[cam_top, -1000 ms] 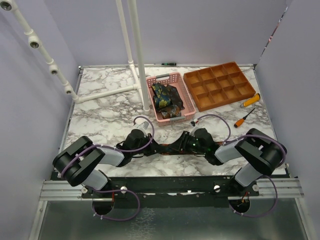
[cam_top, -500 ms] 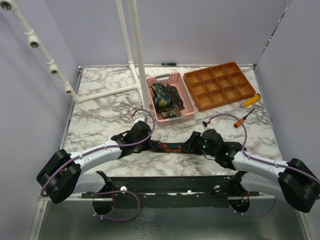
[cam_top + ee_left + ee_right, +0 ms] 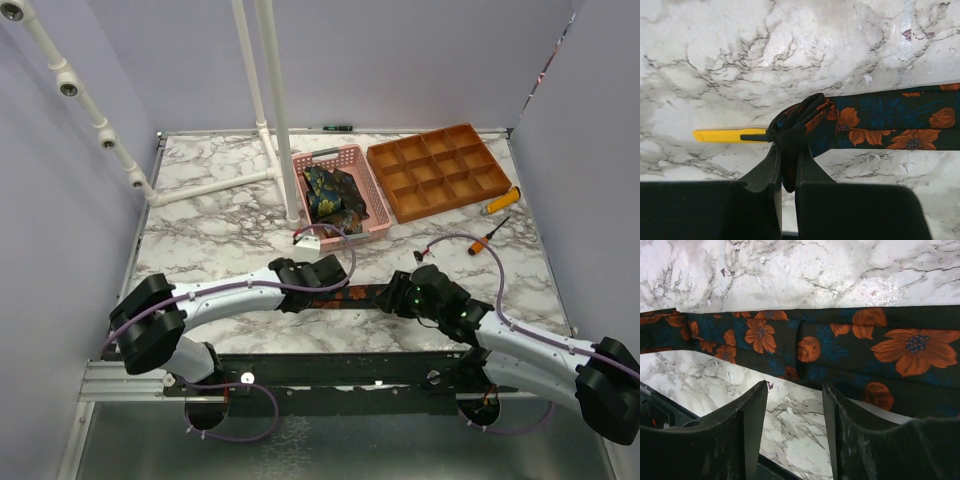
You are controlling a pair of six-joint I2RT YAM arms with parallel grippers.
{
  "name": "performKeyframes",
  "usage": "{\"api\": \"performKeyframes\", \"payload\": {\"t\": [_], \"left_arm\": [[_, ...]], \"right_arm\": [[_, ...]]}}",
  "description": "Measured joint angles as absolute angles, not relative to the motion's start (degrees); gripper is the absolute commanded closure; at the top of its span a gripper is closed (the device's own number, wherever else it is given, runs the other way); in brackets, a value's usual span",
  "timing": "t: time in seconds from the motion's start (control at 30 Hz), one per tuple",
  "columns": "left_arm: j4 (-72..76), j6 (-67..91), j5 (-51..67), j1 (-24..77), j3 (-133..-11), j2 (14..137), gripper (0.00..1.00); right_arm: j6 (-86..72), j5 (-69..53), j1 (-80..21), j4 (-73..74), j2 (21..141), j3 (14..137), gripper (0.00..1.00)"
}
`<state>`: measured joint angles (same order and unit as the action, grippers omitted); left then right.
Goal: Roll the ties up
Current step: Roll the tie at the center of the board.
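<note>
A dark navy tie with orange flowers [image 3: 368,297] lies flat near the table's front edge, between my two grippers. My left gripper [image 3: 338,289] is shut on its bunched, partly rolled left end; the left wrist view shows the fabric wad [image 3: 799,119] pinched between the jaws [image 3: 788,160]. The flat strip [image 3: 890,116] runs off to the right. My right gripper [image 3: 402,298] is open at the tie's right part. In the right wrist view the tie [image 3: 840,340] lies just beyond the open jaws [image 3: 792,397], with its lower edge at the right fingertip [image 3: 832,397]. More patterned ties [image 3: 333,195] lie in the pink basket.
The pink basket [image 3: 372,186] stands mid-table beside an orange compartment tray [image 3: 437,170]. An orange-handled screwdriver and a yellow tool lie at the right. A white pipe frame [image 3: 278,110] stands left of the basket. A yellow strip [image 3: 722,135] lies on the marble left of the bunched end.
My left gripper has moved left along the table with the tie's end in it. My right arm has stretched out and shifted slightly right.
</note>
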<state>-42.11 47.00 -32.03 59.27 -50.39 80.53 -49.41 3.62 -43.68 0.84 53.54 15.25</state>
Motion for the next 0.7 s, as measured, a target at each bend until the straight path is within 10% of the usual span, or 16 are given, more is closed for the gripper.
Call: {"api": "performKeyframes", "payload": {"t": [0.7], "left_arm": [[-68.20,55.92,-48.05,73.21,-80.47,115.26,1.00]], "right_arm": [[-58.65,7.75,-43.68,15.31,34.65,9.63,0.47]]}}
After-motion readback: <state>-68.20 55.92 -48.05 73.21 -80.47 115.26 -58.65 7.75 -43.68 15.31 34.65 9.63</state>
